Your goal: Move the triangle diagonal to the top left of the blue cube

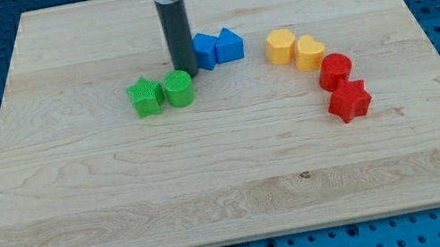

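The blue cube (205, 52) and the blue triangle (229, 45) sit side by side near the board's upper middle, the triangle touching the cube's right side. My tip (187, 74) rests on the board just left of the blue cube, close to its lower left corner and just above the green cylinder (179, 89). The rod hides part of the cube's left edge.
A green star (144, 97) sits left of the green cylinder. Two yellow blocks (281, 46) (310, 52) lie to the right of the triangle. A red cylinder (335, 71) and a red star (350, 101) lie below them. The wooden board (232, 194) rests on a blue pegboard.
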Available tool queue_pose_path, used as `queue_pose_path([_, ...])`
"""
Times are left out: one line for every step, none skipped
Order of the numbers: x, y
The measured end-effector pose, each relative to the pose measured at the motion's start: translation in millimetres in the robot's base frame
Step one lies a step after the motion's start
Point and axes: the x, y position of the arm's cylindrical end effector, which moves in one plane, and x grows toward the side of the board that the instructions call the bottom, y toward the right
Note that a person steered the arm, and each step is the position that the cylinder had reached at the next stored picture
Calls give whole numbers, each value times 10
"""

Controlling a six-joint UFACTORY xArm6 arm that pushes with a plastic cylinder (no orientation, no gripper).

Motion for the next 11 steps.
queue_pose_path([112, 369])
queue_pose_path([90, 681])
queue_pose_path([-97, 683])
queue_pose_path([-359, 683])
queue_pose_path([-719, 682])
queue_pose_path([-831, 613])
queue_pose_path([-847, 566])
queue_pose_path([-846, 553])
queue_pose_path([-580, 371])
queue_pose_path([-392, 161])
queue_pose_path([-475, -95])
